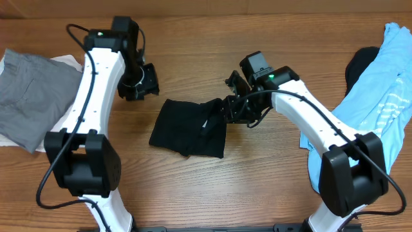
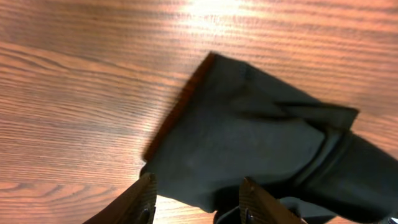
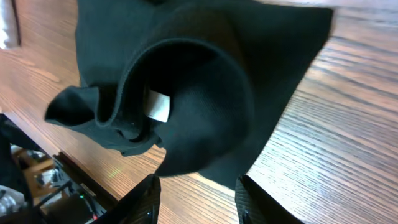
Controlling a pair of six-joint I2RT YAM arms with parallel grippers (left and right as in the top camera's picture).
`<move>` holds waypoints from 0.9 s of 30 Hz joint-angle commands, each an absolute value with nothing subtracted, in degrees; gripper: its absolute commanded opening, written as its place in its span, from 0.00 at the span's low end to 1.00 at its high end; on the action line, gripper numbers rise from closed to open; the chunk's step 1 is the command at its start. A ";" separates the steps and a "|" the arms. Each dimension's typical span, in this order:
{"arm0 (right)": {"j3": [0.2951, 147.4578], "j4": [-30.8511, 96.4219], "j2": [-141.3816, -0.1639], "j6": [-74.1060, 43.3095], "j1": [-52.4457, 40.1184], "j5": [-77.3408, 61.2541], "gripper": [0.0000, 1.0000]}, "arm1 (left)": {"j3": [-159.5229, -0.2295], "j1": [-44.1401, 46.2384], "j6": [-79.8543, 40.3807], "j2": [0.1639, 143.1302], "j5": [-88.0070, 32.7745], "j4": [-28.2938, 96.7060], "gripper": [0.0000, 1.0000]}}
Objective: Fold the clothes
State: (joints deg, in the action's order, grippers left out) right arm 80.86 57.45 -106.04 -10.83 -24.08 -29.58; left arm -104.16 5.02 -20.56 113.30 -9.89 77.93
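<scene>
Mid-fold: the black shirt (image 1: 187,129) lies bunched at the middle of the desk (image 1: 257,193). My right tool (image 3: 196,198), parted and empty, sits at its right edge; my left tool (image 2: 196,200), also parted, hovers far-left. Next I'd regrip an edge and fold it over.

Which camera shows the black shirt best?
The overhead view: it shows nearly the whole black shirt. The left wrist view shows one part; the right wrist view only a curled fold with a white tag.
</scene>
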 commanded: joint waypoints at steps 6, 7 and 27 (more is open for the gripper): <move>81.34 52.27 -113.16 -10.35 -24.80 -27.70 0.04 | -103.55 6.37 -19.29 114.50 -10.55 77.65 0.47; 81.34 51.64 -113.51 -10.26 -24.80 -26.30 0.04 | -103.55 6.44 -19.29 114.50 -10.55 77.67 0.47; 81.47 58.13 -109.14 -16.32 -18.13 -1.85 0.48 | -103.55 8.82 -19.27 114.54 -10.57 77.28 0.48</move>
State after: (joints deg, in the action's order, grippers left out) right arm 80.88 57.01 -113.45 -16.45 -18.04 -2.48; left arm -103.83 7.88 -20.53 114.15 -10.07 77.67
